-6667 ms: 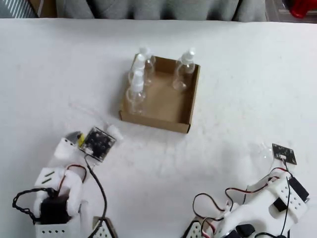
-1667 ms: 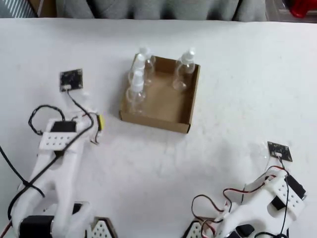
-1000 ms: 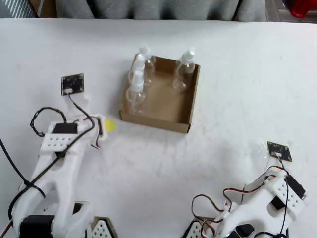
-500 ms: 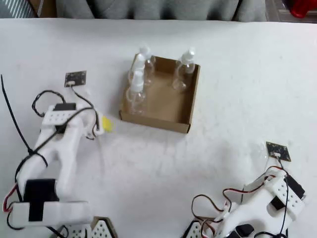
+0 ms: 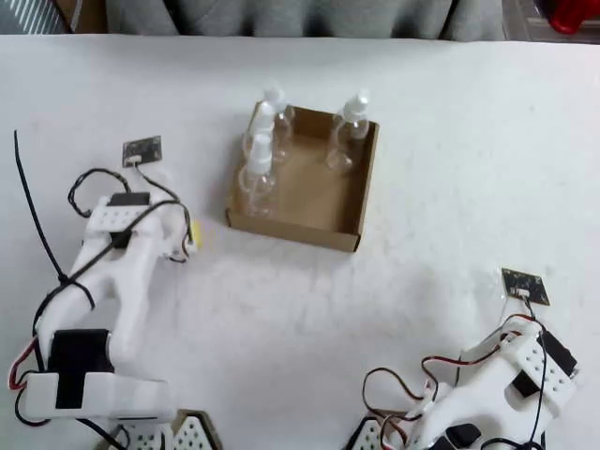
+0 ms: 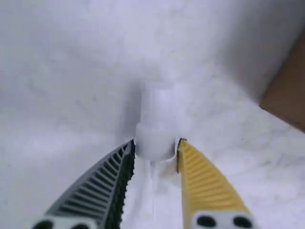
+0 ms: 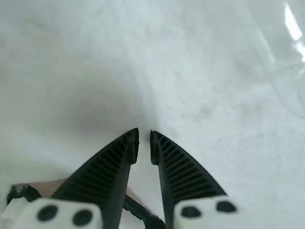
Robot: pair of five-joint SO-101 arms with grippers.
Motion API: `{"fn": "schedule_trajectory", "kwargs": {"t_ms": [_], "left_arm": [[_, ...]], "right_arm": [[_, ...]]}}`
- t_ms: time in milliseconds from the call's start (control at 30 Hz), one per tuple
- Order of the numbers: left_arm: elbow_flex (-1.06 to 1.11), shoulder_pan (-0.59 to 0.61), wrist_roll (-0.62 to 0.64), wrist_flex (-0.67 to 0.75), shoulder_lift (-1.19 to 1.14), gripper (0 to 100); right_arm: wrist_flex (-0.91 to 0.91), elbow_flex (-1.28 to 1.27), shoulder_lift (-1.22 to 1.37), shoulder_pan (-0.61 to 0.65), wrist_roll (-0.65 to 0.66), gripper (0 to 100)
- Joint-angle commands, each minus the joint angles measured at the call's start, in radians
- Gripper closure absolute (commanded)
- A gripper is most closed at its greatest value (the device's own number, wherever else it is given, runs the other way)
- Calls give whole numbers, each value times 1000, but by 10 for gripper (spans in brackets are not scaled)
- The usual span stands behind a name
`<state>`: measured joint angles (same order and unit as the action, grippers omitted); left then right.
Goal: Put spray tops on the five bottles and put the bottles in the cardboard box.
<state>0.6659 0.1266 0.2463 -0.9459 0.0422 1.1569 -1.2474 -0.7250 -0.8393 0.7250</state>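
Left jaws clenched on a white spray top (image 6: 155, 138), one grey ribbed, one yellow, pinching it at the collar, with its thin dip tube (image 6: 153, 195) trailing back between them. Right jaws drawn almost together, only a sliver of gap, nothing in them, low over bare cloth. The left arm (image 5: 117, 272) sits just left of the cardboard box (image 5: 364, 187), so the top is near the box's near-left corner and looks apart from it. The box holds four bottles (image 5: 255, 176), upright and all capped: three along the left wall, one by the far right corner. Fifth bottle: there is a faint clear shape (image 7: 293, 90) beside the right arm (image 5: 506, 384), likely it, can't confirm. Risks, my guess: the collar is smooth and round, so the top could twist or pop out mid-swing. The tube is long and floppy and could miss a bottle neck or snag the box wall. A light clear bottle could tip or roll if pushed with nothing pinning it. The arms are well apart, so mating top and bottle means a long carry. The bench (image 5: 450, 122) is covered in white, slightly fuzzy cloth, soft footing for bottles. Past the far edge there is grey upholstery (image 5: 281, 14) and something red (image 5: 574, 14) at the far right.
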Motion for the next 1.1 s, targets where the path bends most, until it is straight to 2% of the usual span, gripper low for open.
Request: {"fn": "schedule_trajectory", "kwargs": {"t_ms": [0,433,633,800,1067], "left_arm": [[-55,-16,12,-11,-1,869],[-55,-16,-43,-2,-1,866],[-55,-16,-43,5,-2,740],[-74,-15,-44,15,-42,774],[-269,-7,-51,-132,-222,778]], "right_arm": [[-7,6,-8,8,15,982],[-7,5,-7,7,17,982],[-7,5,-7,2,17,982],[-7,5,-7,1,17,982],[-7,5,-8,1,17,982]]}}
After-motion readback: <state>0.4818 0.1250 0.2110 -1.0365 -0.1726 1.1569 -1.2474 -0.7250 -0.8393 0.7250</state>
